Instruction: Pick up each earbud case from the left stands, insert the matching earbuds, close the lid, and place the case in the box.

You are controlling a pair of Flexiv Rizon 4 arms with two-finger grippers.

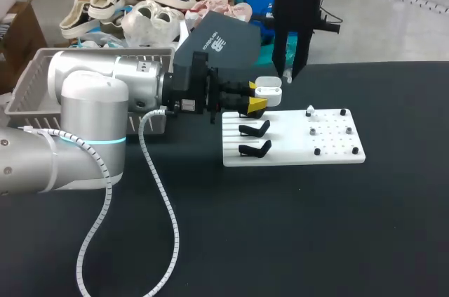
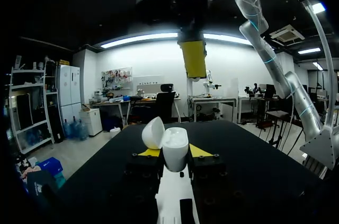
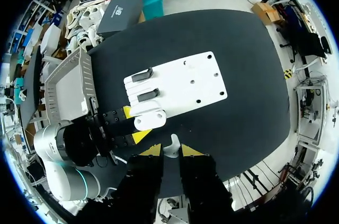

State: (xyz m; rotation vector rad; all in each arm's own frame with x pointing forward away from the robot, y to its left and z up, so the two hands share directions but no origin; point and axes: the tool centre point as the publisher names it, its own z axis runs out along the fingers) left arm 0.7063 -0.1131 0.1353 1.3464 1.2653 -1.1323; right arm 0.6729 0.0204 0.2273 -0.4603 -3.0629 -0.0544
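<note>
Holding the open earbud case (image 1: 269, 91) tight between its fingers, the left gripper (image 1: 256, 104) sits near the head view's middle. The right gripper (image 3: 170, 152), just above, pinches a white earbud (image 3: 171, 143).

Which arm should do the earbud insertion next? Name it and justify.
Right. The right gripper holds a small white earbud above the open white plastic earbud case, which the left gripper clamps with its lid up.

Our right gripper (image 1: 291, 74) barred the way above the earbud case (image 1: 269, 91). We found room over the near table (image 1: 280, 241).
</note>
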